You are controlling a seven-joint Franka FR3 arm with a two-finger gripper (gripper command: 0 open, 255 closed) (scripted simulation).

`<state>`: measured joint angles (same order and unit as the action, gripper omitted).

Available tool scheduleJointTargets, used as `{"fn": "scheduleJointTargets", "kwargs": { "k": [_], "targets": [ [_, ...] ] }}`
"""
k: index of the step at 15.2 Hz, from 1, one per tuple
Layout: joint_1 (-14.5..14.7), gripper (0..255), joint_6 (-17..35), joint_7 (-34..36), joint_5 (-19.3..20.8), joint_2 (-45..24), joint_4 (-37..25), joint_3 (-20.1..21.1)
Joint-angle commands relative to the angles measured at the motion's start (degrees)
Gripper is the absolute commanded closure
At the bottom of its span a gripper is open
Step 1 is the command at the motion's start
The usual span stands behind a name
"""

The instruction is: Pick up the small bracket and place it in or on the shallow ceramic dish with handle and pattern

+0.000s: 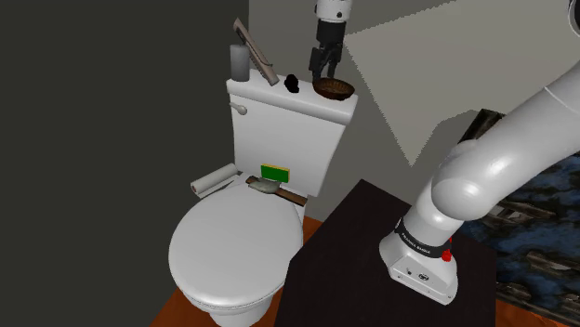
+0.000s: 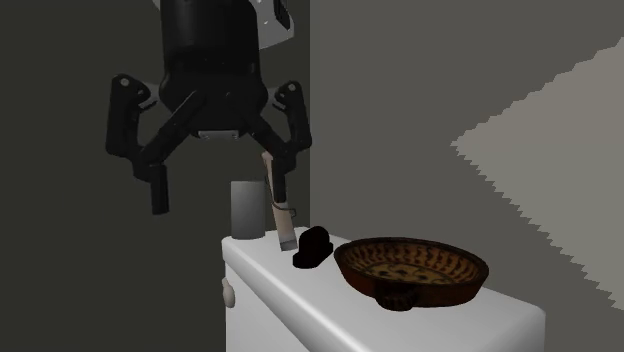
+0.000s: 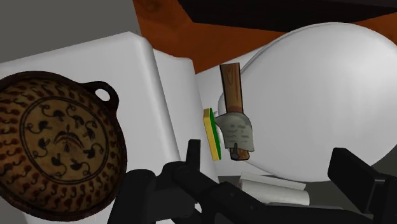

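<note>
Gripper hovers with fingers spread, empty; small black bracket lies below on the tank lid, beside the dish.

The small bracket is a dark lump on the toilet tank, too small in the shoulder view to make out its shape. The patterned dish runs off the wrist view's edge, and the hand covers part of its rim and part of the paper roll. The arm is cut by the shoulder view's right and top edges
</note>
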<state>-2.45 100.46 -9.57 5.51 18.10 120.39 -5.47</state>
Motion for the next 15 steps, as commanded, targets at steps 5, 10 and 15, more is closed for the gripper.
{"fn": "scheduleJointTargets", "kwargs": {
  "k": [5,10,15],
  "targets": [
    [-1.1,0,1.6,-3.1,-0.5,-13.3,-11.6,-2.2],
    [-2.5,0,0.8,-5.8,-1.8,-24.8,-23.8,-3.6],
    [-4.5,0,-2.3,-8.4,-3.7,-37.5,-39.4,-4.4]
  ]
}}
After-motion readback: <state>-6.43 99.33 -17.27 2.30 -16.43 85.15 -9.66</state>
